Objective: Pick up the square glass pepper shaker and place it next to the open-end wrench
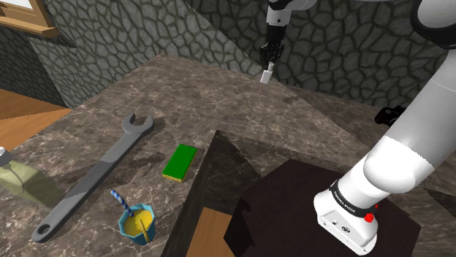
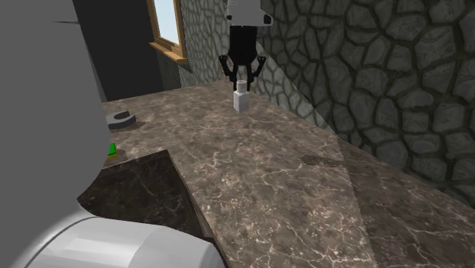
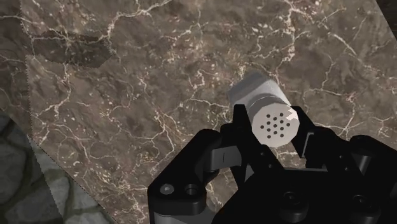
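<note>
Pincer (image 1: 268, 64) pinching pale square pepper shaker (image 1: 267, 74) just under perforated cap, upright over marbled bench (image 1: 183, 95); open-end wrench (image 1: 95, 174) well apart.

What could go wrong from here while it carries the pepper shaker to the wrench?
1. The gripper clasps the shaker only near its cap, so it might slip or tilt in transit.
2. The wrench lies well across the counter, with a green block and a blue cup beside it; a low approach could knock them.
</note>
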Tool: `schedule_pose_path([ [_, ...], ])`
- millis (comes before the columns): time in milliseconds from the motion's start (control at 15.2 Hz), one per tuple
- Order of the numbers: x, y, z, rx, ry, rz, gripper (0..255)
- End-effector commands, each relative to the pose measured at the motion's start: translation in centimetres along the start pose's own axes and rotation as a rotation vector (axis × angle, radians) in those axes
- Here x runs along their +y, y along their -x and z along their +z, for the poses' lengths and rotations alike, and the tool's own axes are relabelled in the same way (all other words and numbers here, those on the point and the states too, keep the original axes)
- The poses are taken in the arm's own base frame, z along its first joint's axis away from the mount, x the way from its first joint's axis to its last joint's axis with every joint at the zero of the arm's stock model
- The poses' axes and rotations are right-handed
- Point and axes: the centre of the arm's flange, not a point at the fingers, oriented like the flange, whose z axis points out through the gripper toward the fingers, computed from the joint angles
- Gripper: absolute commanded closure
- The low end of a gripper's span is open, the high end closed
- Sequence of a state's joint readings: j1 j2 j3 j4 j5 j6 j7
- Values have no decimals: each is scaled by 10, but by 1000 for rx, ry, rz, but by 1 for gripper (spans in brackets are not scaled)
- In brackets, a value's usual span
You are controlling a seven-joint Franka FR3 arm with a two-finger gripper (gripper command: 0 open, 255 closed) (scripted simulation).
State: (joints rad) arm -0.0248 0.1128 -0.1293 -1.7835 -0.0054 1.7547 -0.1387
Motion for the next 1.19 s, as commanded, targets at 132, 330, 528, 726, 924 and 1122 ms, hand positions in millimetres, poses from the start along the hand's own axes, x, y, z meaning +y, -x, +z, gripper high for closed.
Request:
schedule_pose_path([
  [132,-37,17,-2,0,0,0,255],
  [330,-73,32,0,0,0,0,255],
  [528,-109,48,2,0,0,0,255],
  [726,-145,64,4,0,0,0,255],
  [924,-182,80,6,0,0,0,255],
  [1122,-218,96,9,0,0,0,255],
])
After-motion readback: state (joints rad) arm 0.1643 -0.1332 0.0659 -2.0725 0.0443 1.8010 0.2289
